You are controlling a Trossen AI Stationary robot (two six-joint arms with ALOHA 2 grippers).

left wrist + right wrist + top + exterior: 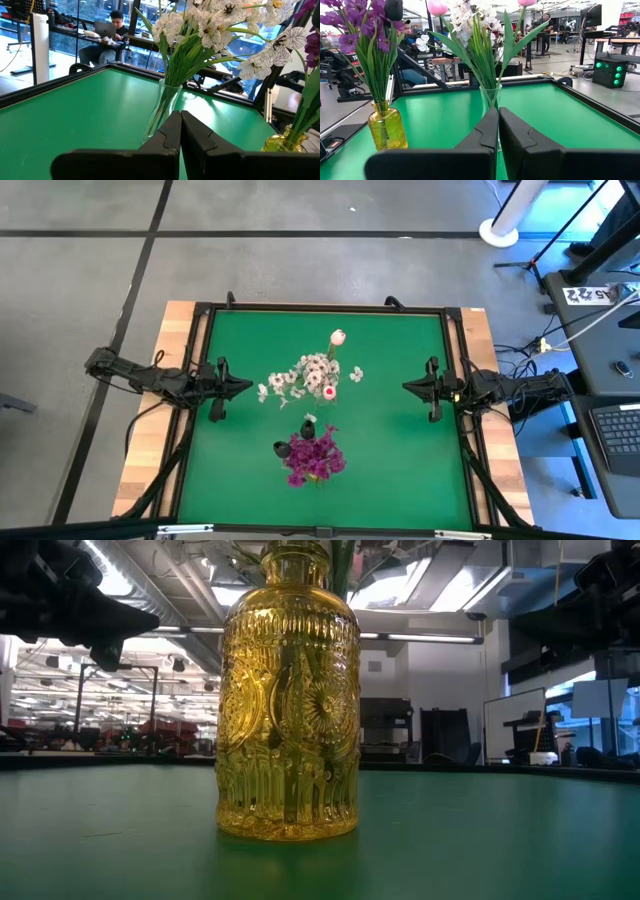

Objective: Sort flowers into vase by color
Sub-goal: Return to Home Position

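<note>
The green, felt-like table (400, 450) is lying inside a black frame. The left gripper (247, 386) and the right gripper (407, 387) are hovering at opposite sides, each pressing its dark fingers together on nothing. The yellow vase (288, 700), glass embossed with sunbursts and ribs, is holding the magenta-purple sprigs (315, 458), with a dark bud (283, 448) beside them. The smooth clear vase (490, 100) at the centre is holding the white blossoms (315, 373) and the pink tulips (438, 7). A white tag (590, 295) off the table is showing digits too small to read.
</note>
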